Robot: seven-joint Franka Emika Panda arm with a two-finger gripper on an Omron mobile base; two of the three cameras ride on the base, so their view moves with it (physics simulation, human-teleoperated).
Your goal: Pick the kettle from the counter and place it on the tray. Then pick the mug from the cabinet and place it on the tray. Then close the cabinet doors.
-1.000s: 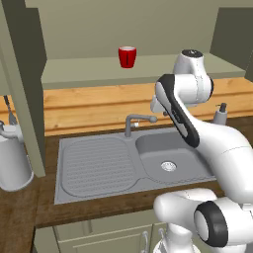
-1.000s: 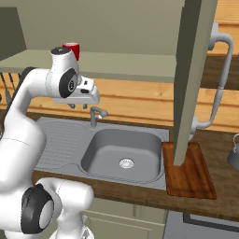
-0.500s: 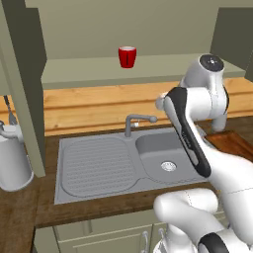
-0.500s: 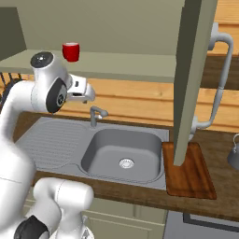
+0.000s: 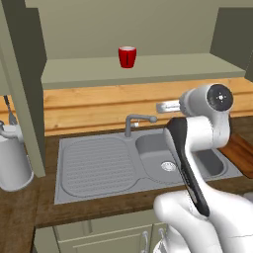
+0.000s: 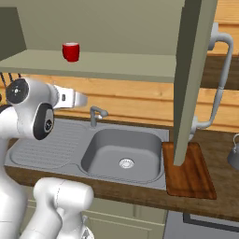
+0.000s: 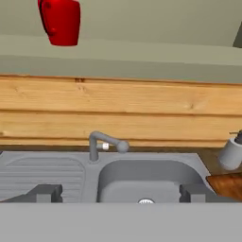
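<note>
room: you have open air over the sink [image 6: 122,154]; cabinet door [image 6: 193,79] edge hangs above the tray [image 6: 189,172]
arm: your gripper [image 7: 120,193] is level above the basin; jaws spread wide, holding nothing
mug [image 5: 127,56]: glossy red, on the cabinet [image 5: 143,69] shelf
kettle [image 6: 234,151]: grey metal, right of tray on counter [image 6: 219,203]

You see a matt grey steel sink [image 5: 99,165] with a ribbed drainboard and a smooth metal tap [image 5: 134,121]. The counter [image 6: 219,198] is dark brown wood; the wall boards [image 7: 123,111] are pale grained wood. The tray [image 6: 189,170] is reddish wood, the mug [image 5: 127,56] glossy red, the cabinet [image 6: 100,65] flat matt olive with a grey metal door handle [image 6: 219,84].
</note>
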